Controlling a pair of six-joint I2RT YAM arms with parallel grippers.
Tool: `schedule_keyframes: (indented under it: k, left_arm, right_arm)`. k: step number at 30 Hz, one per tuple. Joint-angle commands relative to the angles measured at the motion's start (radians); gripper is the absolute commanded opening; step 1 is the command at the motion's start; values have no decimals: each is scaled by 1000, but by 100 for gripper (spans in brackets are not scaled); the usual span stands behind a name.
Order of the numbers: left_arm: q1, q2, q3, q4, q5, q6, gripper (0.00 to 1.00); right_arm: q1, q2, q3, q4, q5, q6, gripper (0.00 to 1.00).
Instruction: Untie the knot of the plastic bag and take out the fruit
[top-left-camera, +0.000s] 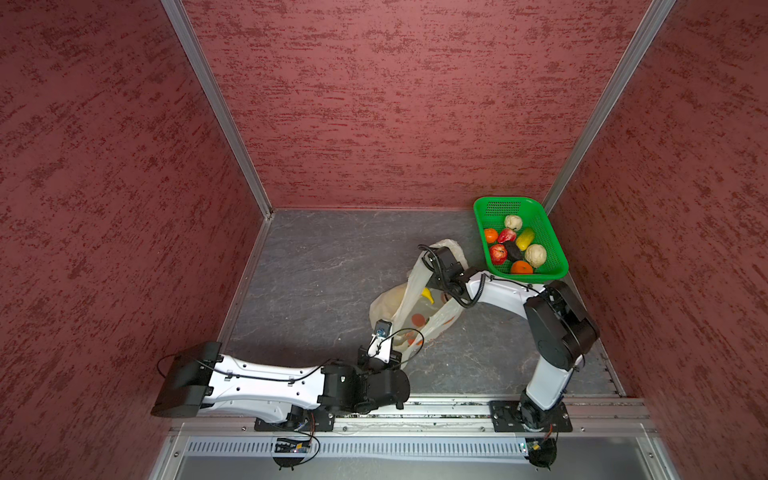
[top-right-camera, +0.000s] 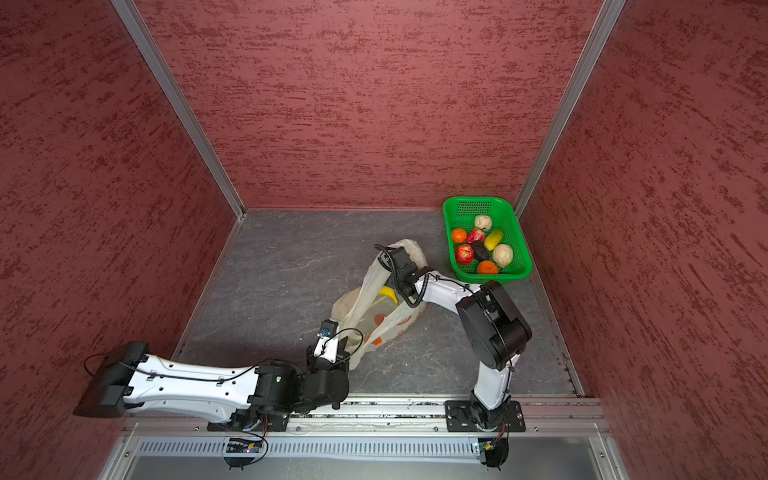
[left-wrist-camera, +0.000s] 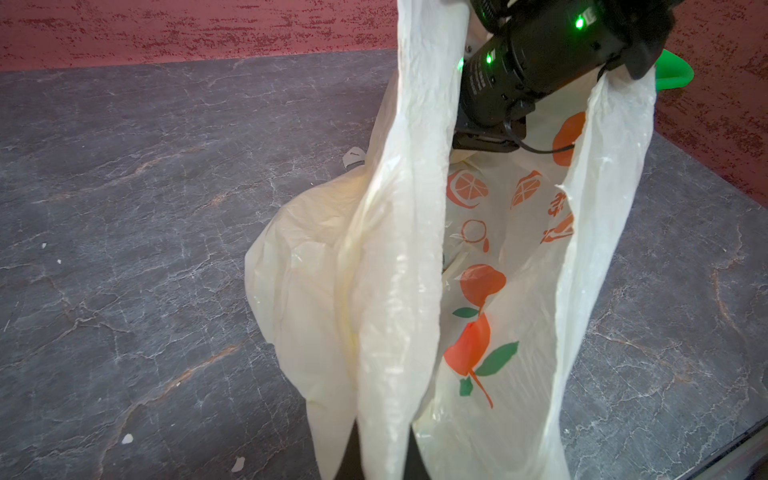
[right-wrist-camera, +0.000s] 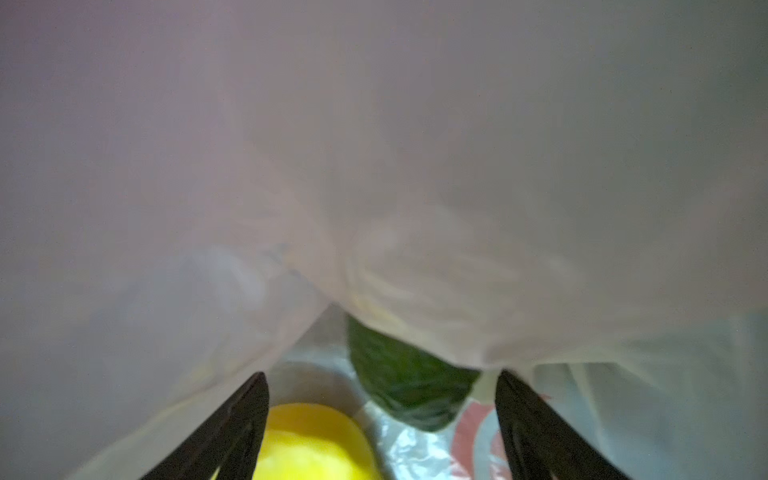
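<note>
Nearest, the left tool (left-wrist-camera: 384, 465) is clamped tight on a cream handle strip (left-wrist-camera: 399, 249) of the plastic bag (top-left-camera: 386, 303) – in the left wrist view the strip runs down between its dark fingers (left-wrist-camera: 349, 451). From there the strip is drawn taut, up and away to the right arm's wrist. The bag lies on the dark grey table (top-left-camera: 311, 270), a little right of the middle, with its mouth spread open; orange fruit and green leaves are printed on its side.

The right tool (right-wrist-camera: 381, 374) reaches down into the bag from the far side, fingers (right-wrist-camera: 232, 428) spread wide and closed on nothing. A yellow piece (right-wrist-camera: 316, 440) lies between them, and a dark green piece (right-wrist-camera: 411, 390) lies just beyond, half under a fold of film. In both top views a yellow piece shows through the mouth (top-left-camera: 428, 294) (top-right-camera: 388, 293).

Farthest, in the far right corner of the table, sits a green basket (top-left-camera: 507, 199) – apart from the bag. It holds fruit (top-left-camera: 498, 253): red, orange, yellow-green, dark and cream bumpy pieces.
</note>
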Motion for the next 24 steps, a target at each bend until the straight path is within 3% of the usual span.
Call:
schedule_keyframes:
  k: [1, 11, 20, 24]
  left_arm:
    - [-13, 1, -7, -13, -16, -16, 0]
    - [-16, 25, 4, 20, -18, 14, 0]
    - [-15, 34, 11, 28, -12, 19, 0]
    - [-15, 30, 11, 22, -16, 20, 0]
  right_arm:
    - [-41, 6, -34, -31, -63, 20, 87]
    - [-47, -48, -67, 125, -94, -30, 85]
    - [-47, 10, 30, 74, -38, -20, 86]
    - [-45, 53, 67, 50, -9, -14, 82]
